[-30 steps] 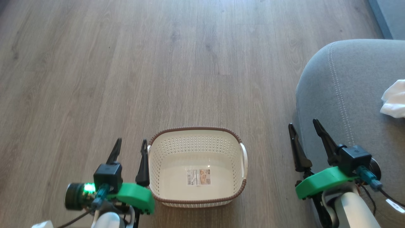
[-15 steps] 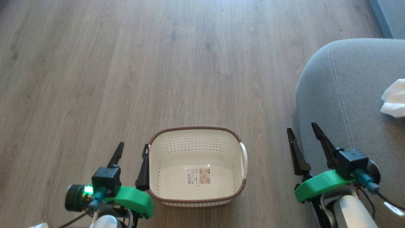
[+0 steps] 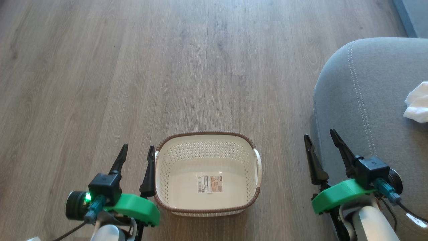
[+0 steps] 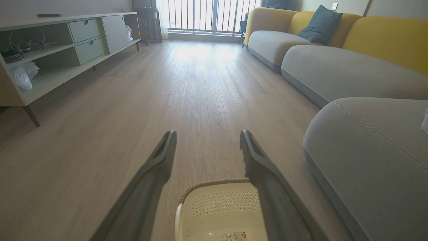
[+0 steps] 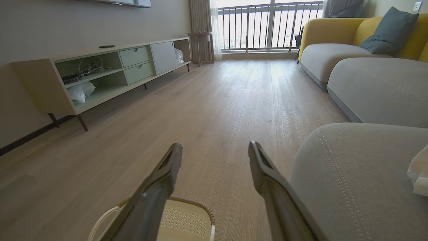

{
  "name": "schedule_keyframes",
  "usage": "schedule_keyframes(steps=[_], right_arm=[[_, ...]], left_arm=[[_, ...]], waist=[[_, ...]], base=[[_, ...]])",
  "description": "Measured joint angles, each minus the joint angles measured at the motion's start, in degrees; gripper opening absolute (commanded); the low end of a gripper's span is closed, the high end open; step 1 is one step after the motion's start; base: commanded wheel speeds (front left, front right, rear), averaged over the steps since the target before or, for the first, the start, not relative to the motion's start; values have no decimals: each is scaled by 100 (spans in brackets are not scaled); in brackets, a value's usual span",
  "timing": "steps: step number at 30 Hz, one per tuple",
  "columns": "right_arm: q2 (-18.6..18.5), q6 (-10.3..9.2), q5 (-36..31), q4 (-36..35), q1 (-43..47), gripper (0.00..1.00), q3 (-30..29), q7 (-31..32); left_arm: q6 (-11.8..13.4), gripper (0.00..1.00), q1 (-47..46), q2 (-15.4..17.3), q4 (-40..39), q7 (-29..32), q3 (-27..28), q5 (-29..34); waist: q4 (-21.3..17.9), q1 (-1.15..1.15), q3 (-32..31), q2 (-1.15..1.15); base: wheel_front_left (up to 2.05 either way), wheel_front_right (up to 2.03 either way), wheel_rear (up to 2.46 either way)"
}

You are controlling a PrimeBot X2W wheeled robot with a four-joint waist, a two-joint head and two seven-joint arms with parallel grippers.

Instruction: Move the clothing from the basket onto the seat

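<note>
Head view: wood-look floor (image 3: 133, 67) takes most of the frame. Left wrist view has a long grey-and-yellow sofa (image 4: 334, 67) running from 1 to 3 o'clock along the room's side.

Grey seat (image 3: 367, 117) sits at 3 o'clock in head view. It has a rounded edge and light double stitching, and the frame edge cuts it off. Low cabinet (image 4: 67, 43) with shelves and drawers is at 10 o'clock in left wrist view, against the wall.

Cream basket (image 3: 207, 134) stands upright on the floor at 6 o'clock in head view, with a brown rim and a white handle on each short side. A strip of floor lies between it and the seat.

Left gripper (image 3: 138, 147) is at 7 o'clock with fingers apart, holding nothing. Its inner finger is just beside the basket's handle at the basket's 9 o'clock; cannot tell if they touch.

Right gripper (image 3: 319, 133) is at 4 o'clock, fingers apart, holding nothing. One finger is over the floor and the other is over the seat's edge.

Dark cushion (image 4: 319, 23) leans on the sofa back at 1 o'clock in left wrist view.

White garment (image 3: 417, 102) lies crumpled on the seat at 3 o'clock in head view, cut by the frame edge and apart from both grippers. Right wrist view shows it at 4 o'clock on the seat.

Label (image 3: 209, 184) is stuck on the basket's bare bottom, at centre.
</note>
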Motion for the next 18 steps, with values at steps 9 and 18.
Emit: schedule_keyframes(steps=[9, 18], right_arm=[[3, 0, 0, 20, -2, 100, 5, 0], [7, 1, 5, 327, 82, 0, 26, 7]], left_arm=[[-158, 100, 19, -1, 145, 0, 82, -292], [-252, 0, 137, -1, 499, 1, 107, -457]], waist=[[-2, 0, 8, 0], [-9, 0, 6, 0]], base=[[0, 0, 0], [0, 0, 0]])
